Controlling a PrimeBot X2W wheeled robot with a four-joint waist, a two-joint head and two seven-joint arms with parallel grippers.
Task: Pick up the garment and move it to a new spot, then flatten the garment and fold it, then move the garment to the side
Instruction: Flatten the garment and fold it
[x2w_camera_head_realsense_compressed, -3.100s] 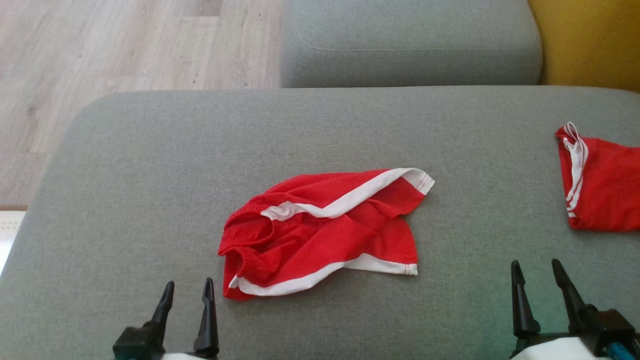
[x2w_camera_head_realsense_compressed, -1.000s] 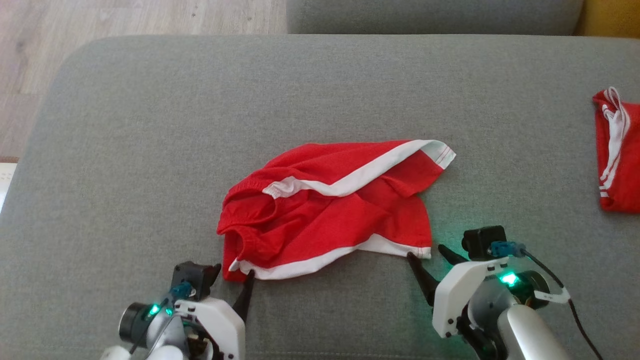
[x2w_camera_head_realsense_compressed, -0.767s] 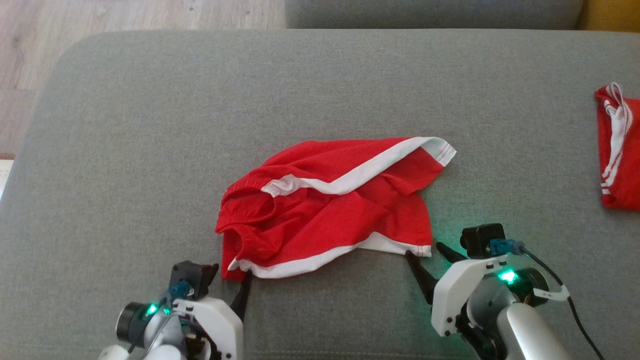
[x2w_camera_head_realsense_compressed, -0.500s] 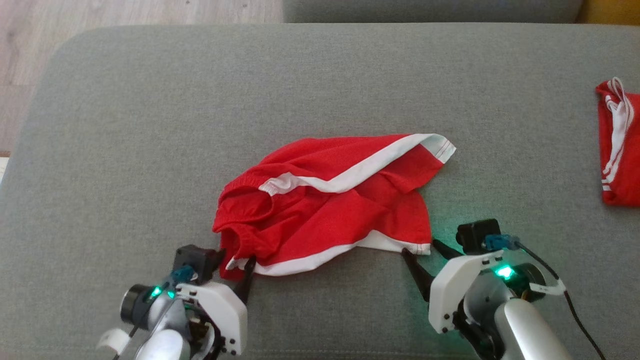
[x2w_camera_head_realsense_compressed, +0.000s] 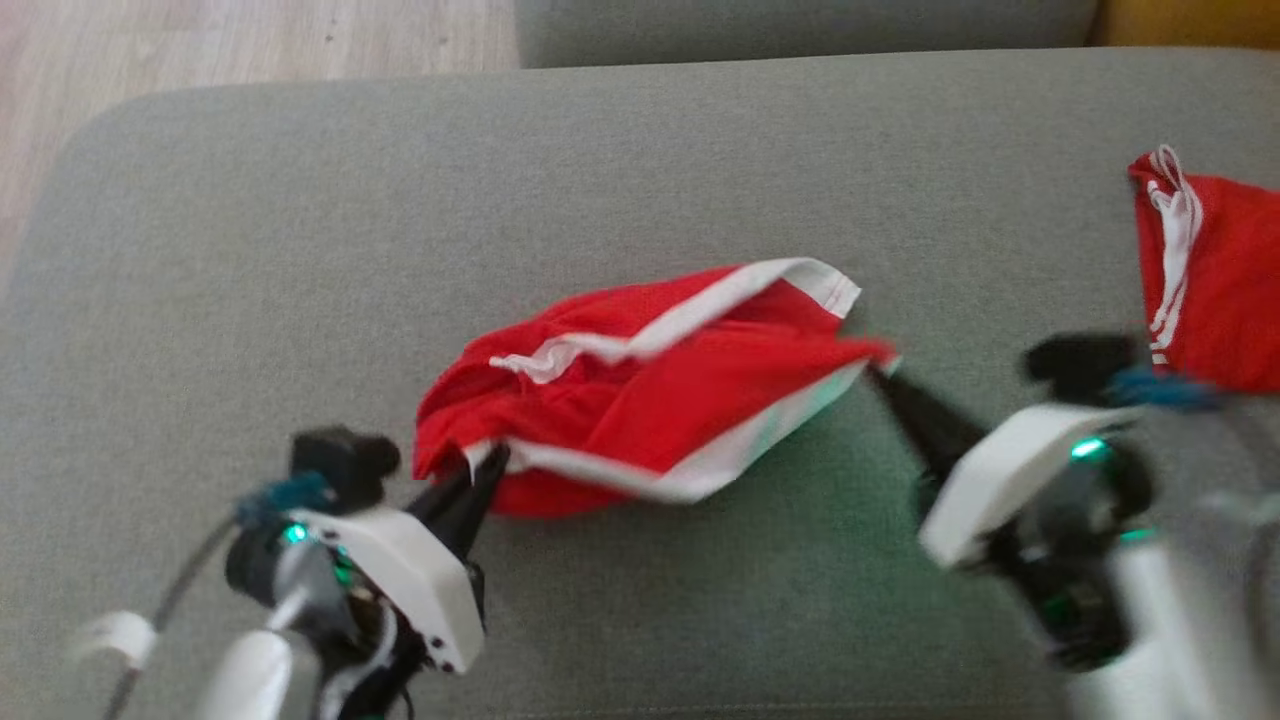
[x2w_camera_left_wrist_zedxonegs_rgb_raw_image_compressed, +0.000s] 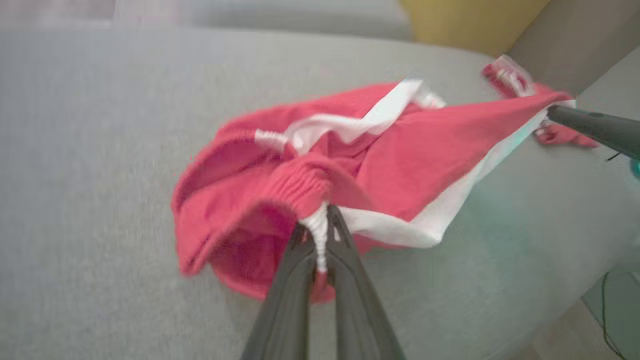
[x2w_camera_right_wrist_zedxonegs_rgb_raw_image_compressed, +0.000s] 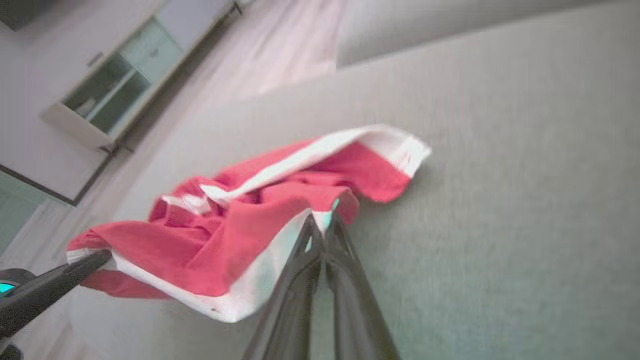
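The garment (x2w_camera_head_realsense_compressed: 650, 400) is stretched across the middle of the sofa cushion (x2w_camera_head_realsense_compressed: 250, 250). Its 7 o'clock corner is pinched by the left fingers (x2w_camera_head_realsense_compressed: 465, 490), its 3 o'clock corner by the right fingers (x2w_camera_head_realsense_compressed: 920, 415).

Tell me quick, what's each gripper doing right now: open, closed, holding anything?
Left gripper: closed, holding the red shorts by the elastic edge.
Right gripper: closed, holding the same shorts by a white-trimmed corner.
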